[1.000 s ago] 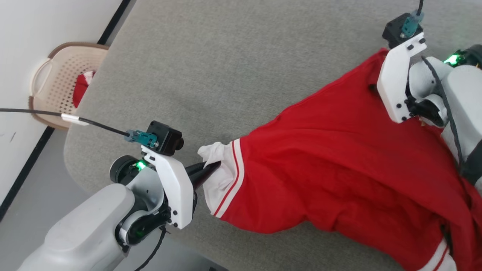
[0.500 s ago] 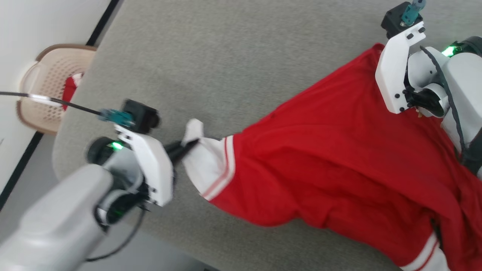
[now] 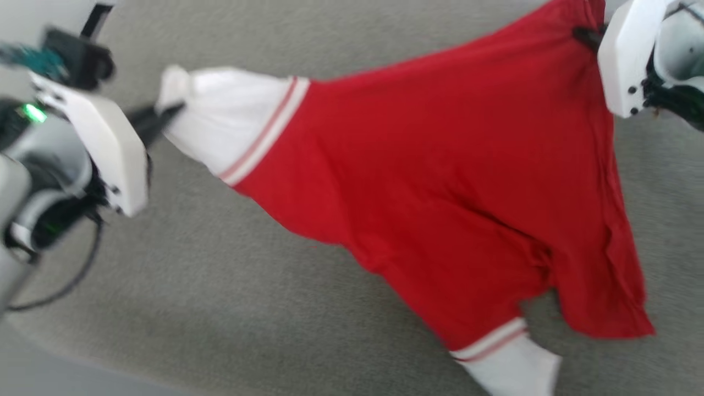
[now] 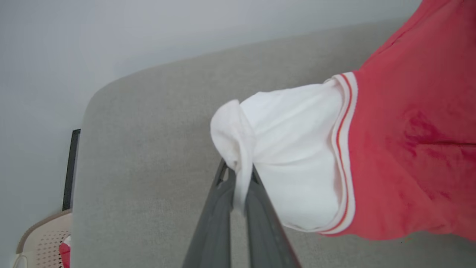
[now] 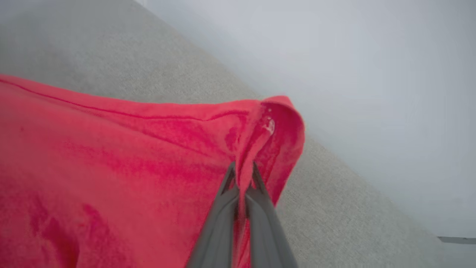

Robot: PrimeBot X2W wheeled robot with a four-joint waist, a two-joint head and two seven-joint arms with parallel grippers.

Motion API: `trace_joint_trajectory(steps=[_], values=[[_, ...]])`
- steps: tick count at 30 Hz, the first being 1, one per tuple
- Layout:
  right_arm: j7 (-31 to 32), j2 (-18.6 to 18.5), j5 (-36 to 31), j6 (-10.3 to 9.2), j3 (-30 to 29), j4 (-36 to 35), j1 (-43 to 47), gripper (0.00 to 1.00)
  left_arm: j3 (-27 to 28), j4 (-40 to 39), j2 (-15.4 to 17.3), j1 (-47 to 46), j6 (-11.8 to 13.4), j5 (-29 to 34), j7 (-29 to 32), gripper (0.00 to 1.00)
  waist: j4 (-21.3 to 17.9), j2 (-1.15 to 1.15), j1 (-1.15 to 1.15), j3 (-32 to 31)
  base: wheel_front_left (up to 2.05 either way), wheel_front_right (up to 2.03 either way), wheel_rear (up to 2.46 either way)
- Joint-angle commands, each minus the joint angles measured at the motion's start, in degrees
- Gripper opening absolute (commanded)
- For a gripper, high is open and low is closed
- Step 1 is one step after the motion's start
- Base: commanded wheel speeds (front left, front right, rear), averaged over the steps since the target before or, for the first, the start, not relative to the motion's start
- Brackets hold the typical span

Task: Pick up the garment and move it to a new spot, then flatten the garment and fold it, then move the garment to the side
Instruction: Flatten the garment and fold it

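Observation:
The garment (image 3: 440, 165), a red shirt with white sleeves and striped trim, hangs stretched between my two grippers above the grey table (image 3: 220, 308). My left gripper (image 3: 165, 113) is shut on the end of one white sleeve (image 4: 282, 149); in the left wrist view the left gripper (image 4: 240, 175) pinches a fold of that sleeve. My right gripper (image 5: 243, 173) is shut on a red corner of the garment (image 5: 148, 160); in the head view the right gripper (image 3: 586, 36) sits at the top right. The other white sleeve (image 3: 511, 368) dangles at the bottom.
The grey padded table (image 4: 148, 149) lies under the garment, with its rounded corner toward the pale wall (image 4: 111, 37). A beige perforated basket (image 4: 41, 242) with something red inside stands beyond the table's corner.
The head camera has shifted. Both grippers have lifted the garment off the table and it now hangs spread between them. The left arm has moved out to the left, pulling the sleeve taut.

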Motion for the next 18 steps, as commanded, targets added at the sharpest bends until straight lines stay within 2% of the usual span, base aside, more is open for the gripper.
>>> trace_joint_trajectory(steps=[1,7,11,14,18], values=[[-0.94,-0.48,0.33,-0.04,-0.9,-1.18,-0.09,0.0,0.85,-0.24,1.21,-1.99,0.4,0.66,0.82,0.0,-2.68,0.0,0.0,-2.11,0.0,0.0,0.0],[-0.99,-1.53,0.44,-0.04,-4.01,-6.28,1.12,0.0,2.02,-0.45,2.82,-8.05,0.14,1.87,4.43,0.0,-6.22,0.0,0.0,-4.78,0.0,0.0,0.0],[-1.59,-1.12,-1.14,-0.04,-7.27,-8.67,1.46,0.0,2.01,1.2,2.37,-11.86,-0.38,3.57,5.16,0.0,-8.07,0.0,0.0,-5.93,0.0,0.0,0.0],[-2.56,0.02,-3.86,-0.04,-10.58,-8.22,0.98,0.0,1.95,4.1,0.5,-15.18,-0.91,6.33,3.38,0.0,-8.98,0.0,0.0,-6.09,0.0,0.0,0.0],[-6.09,3.38,-9.5,-0.04,-16.64,-4.54,-0.99,0.0,1.68,10.03,-2.62,-21.43,-2.07,12.48,-2.89,0.0,-10.0,0.0,0.0,-4.91,0.0,0.0,0.0]])
